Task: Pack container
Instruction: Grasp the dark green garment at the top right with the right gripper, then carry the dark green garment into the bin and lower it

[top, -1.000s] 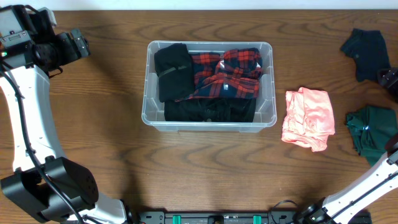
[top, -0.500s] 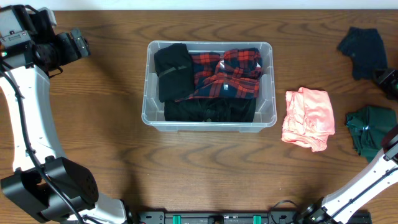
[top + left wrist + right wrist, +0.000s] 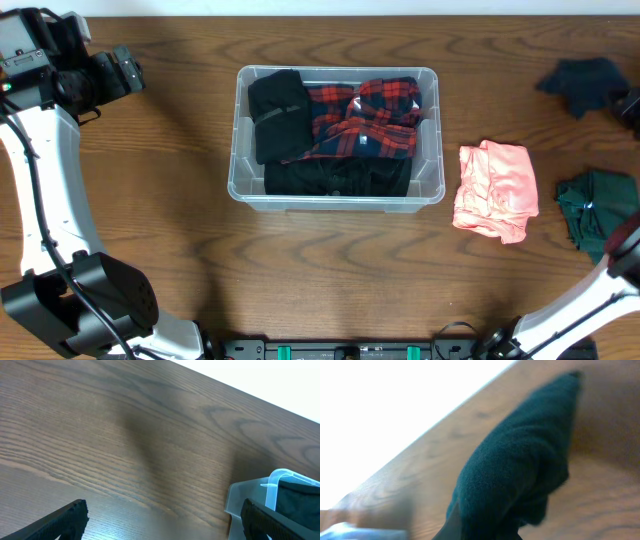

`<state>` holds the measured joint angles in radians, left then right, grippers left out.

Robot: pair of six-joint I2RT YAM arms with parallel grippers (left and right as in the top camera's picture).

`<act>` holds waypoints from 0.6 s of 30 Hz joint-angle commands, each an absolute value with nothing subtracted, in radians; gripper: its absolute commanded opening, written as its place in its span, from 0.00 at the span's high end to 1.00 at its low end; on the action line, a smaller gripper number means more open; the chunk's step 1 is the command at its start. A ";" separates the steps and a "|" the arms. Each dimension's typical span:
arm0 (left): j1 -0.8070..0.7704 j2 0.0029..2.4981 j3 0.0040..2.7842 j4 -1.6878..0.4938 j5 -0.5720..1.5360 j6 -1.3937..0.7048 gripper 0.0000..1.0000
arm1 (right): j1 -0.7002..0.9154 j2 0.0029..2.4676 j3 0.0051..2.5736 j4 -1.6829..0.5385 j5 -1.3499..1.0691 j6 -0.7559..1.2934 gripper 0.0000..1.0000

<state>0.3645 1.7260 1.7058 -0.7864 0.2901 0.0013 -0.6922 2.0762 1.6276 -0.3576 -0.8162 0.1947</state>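
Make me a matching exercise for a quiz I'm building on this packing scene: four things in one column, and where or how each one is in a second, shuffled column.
Column one
1. plaid shirt
2. pink garment
3. dark teal cloth
4. left gripper

Column two
A. open, over the table near a corner of the container
B. inside the container
C. lying on the table just right of the container
D. pinched in the shut right gripper

Pairs: 1-B, 2-C, 3-D, 4-A
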 commanded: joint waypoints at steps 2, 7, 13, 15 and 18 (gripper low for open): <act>0.365 1.719 1.705 -0.788 0.302 0.015 0.02 | -0.634 1.909 1.636 -0.422 -0.870 0.194 0.99; 0.365 1.719 1.705 -0.787 0.302 0.015 0.02 | -0.549 1.775 1.636 -0.567 -0.892 0.193 0.99; 0.365 1.719 1.705 -0.788 0.302 0.015 0.02 | -0.413 1.641 1.636 -0.720 -0.968 0.101 0.99; 0.365 1.719 1.705 -0.788 0.302 0.015 0.02 | -0.360 1.608 1.636 -0.752 -1.005 0.049 0.99; 0.365 1.719 1.705 -0.788 0.302 0.015 0.02 | -0.270 1.575 1.636 -0.785 -1.019 -0.012 0.99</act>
